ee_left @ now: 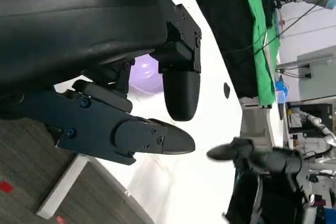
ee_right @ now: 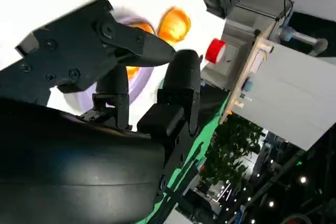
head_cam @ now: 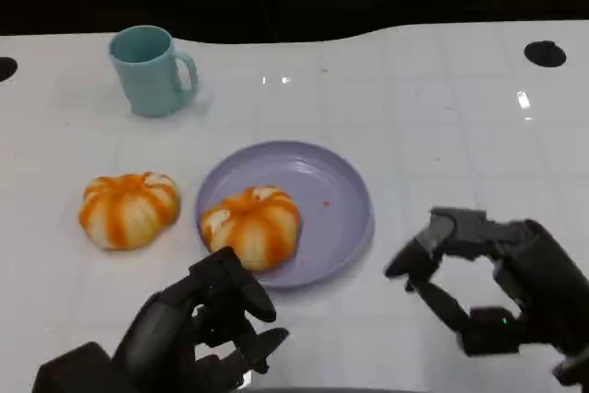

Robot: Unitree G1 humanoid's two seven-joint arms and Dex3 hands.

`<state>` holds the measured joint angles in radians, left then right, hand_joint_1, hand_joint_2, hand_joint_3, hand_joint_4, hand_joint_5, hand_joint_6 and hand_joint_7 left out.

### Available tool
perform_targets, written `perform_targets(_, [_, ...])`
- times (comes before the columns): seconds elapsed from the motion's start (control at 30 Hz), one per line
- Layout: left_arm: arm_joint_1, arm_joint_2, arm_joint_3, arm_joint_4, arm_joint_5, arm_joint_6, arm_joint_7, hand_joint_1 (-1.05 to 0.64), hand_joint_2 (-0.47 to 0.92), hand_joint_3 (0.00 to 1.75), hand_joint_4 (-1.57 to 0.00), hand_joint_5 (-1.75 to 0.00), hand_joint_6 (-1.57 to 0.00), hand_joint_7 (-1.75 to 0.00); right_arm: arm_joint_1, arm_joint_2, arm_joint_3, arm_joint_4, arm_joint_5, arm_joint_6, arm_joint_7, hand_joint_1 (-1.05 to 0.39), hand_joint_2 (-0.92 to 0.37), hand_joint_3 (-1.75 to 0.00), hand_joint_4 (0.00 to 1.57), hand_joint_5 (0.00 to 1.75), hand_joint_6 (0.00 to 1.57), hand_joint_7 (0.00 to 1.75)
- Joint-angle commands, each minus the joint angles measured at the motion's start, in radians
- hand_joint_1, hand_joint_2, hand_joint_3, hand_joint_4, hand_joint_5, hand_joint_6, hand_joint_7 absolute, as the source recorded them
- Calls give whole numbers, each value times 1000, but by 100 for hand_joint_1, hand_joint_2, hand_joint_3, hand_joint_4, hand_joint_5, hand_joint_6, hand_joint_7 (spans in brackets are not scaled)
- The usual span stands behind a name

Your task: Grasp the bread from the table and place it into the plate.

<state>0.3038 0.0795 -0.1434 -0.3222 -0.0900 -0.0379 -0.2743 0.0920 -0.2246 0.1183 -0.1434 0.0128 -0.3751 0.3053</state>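
Head view: I see one orange-striped bread roll (head_cam: 251, 225) lying in the lavender plate (head_cam: 336, 195), at its 8 o'clock edge. A second bread roll (head_cam: 129, 209) sits on the white surface (head_cam: 442, 117) at the plate's 9 o'clock, apart from it. Teal mug (head_cam: 147, 71) at 11 o'clock. Left robot hand (head_cam: 216, 319) is just below the plate, fingers curled, holding nothing. Right robot hand (head_cam: 451, 273) is at 4 o'clock, fingers mostly closed, empty.
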Motion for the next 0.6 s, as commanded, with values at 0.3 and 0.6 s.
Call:
perform_targets(0.3, [-4,18,24,29,-11,-28,-6,-49,92,23,-61,-175,-39,-172,115,-2,-39,-33,-2,2,-24,-14,-44,-121,77,175,69,141])
perform_targets(0.6, [-13,27,40,59,-23,-45,-15,-48,92,20,-63,-175,-42,-171,87,44,-46,65,-25,-36,-75,-10,-48,-115,83,175,67,147])
